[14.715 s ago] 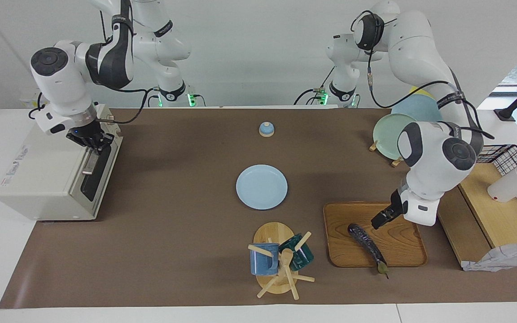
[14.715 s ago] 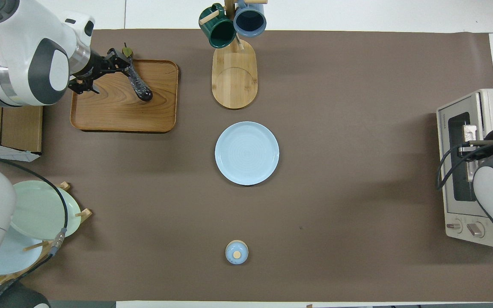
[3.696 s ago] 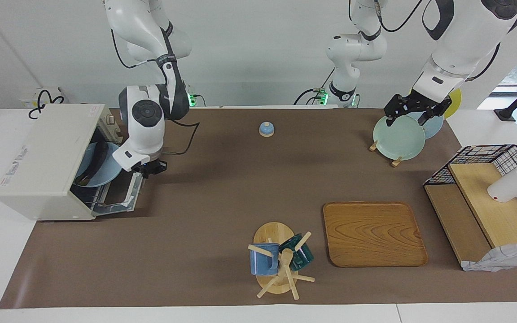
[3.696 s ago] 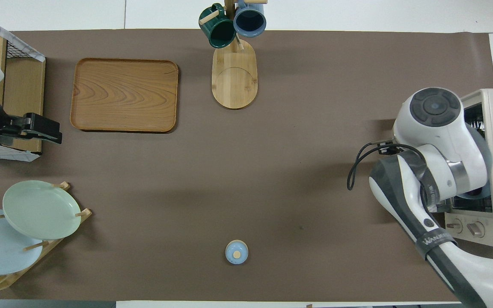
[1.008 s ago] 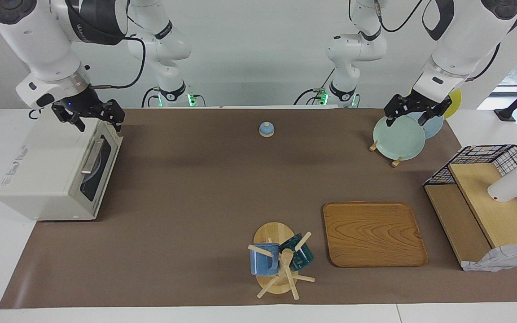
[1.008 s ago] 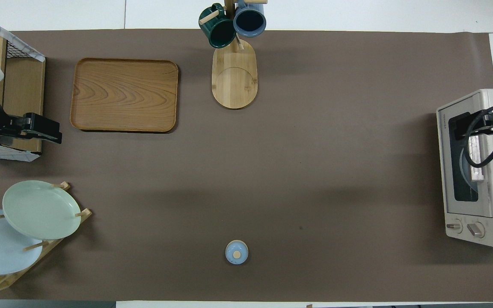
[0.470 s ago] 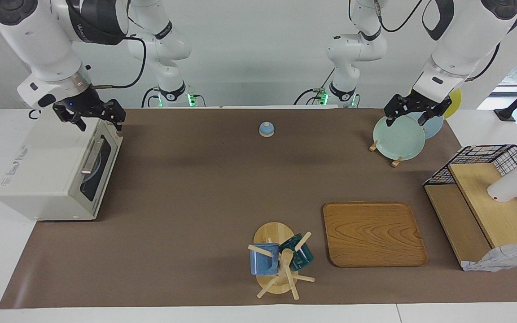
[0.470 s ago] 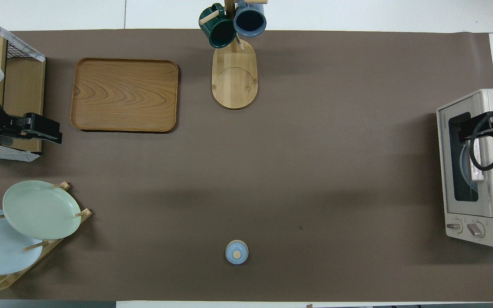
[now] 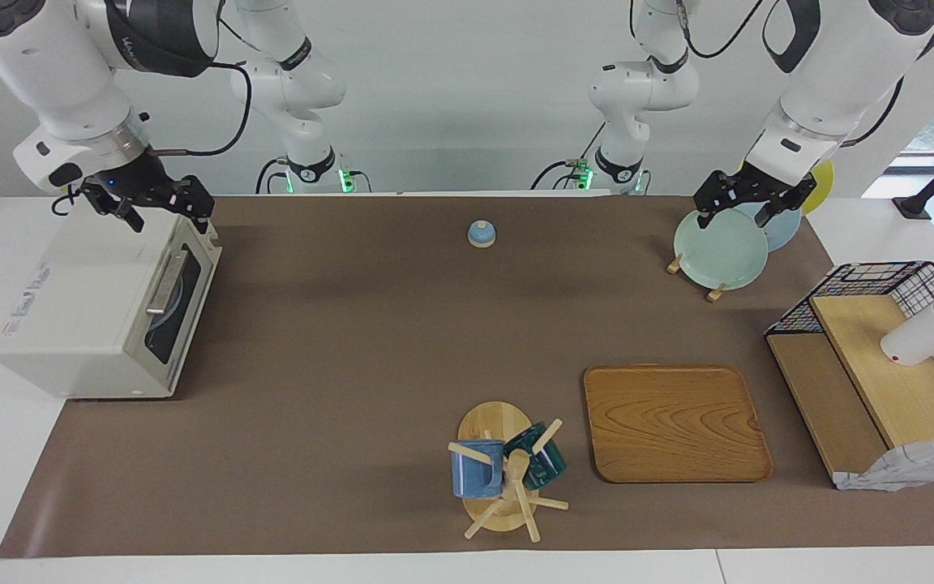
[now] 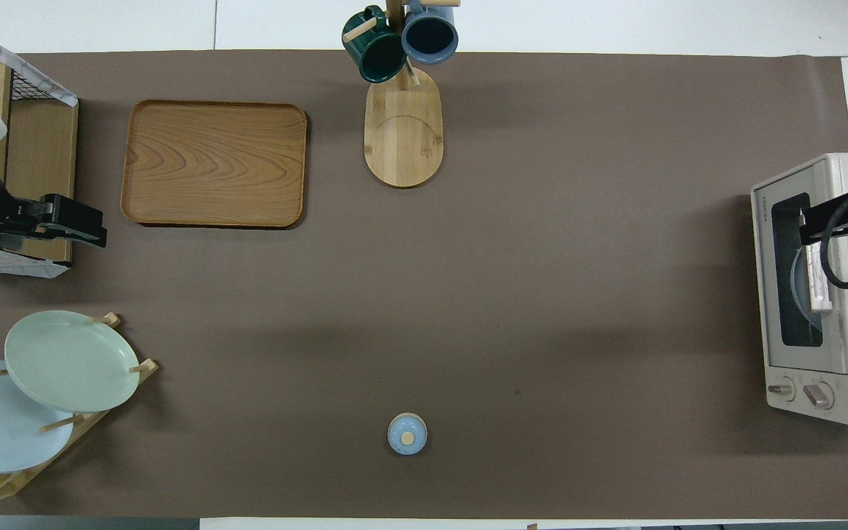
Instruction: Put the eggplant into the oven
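At the left edge of the facing view I have the oven [image 9: 102,304], a boxy off-white toaster oven with its dark glass door shut and the silver bar handle across it. Through the glass I see the pale blue curve of a plate [image 9: 171,304]. The eggplant is not visible from either camera, so I cannot tell where it lies. My right gripper [image 9: 157,212] hangs in the upper left of the frame, over the top edge of the oven, jaws spread wide and holding nothing. In the upper middle sits a small blue bell [image 9: 481,234]. At the bottom centre stands the mug tree [image 9: 503,474] with a blue and a dark green mug, and just right of it the bare wooden tray [image 9: 675,422]. In the upper right my left gripper [image 9: 744,203] hovers over the plate rack [image 9: 718,239], jaws wide apart and empty. At the right edge is a wire basket [image 9: 913,280] beside a wooden shelf.
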Robot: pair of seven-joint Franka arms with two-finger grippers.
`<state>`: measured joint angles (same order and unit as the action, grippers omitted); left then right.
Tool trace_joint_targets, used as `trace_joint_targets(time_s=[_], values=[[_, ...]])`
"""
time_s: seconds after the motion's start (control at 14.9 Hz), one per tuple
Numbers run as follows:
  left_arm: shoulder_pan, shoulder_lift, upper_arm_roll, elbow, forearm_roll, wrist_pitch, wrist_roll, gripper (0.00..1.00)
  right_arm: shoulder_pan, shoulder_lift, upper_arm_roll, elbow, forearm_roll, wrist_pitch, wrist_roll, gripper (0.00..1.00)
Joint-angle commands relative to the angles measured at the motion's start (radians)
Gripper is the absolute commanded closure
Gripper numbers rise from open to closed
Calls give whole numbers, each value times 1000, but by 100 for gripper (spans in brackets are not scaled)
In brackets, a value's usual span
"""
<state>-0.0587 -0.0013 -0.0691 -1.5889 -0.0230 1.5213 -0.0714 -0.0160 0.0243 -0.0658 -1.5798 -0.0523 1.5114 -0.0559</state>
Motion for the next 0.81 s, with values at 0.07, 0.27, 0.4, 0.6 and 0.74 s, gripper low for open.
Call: trace_joint_targets(time_s=[0.07,0.27,0.4,0.6,0.74], values=[[10,-12,-6,-17,11,14,1,0,1,0,-11,36,12,-42,-30,0],[10,-12,-6,-17,11,14,1,0,1,-3,-8,24,12,-34,-28,0],[10,-12,-6,-17,11,14,1,0,-1,-3,-5,24,14,-36,-28,0],[10,-12,-6,-17,11,14,1,0,-1,-4,-2,21,14,-36,-28,0],[10,-12,-6,-17,11,14,1,0,-1,-3,-2,21,14,-36,-30,0]])
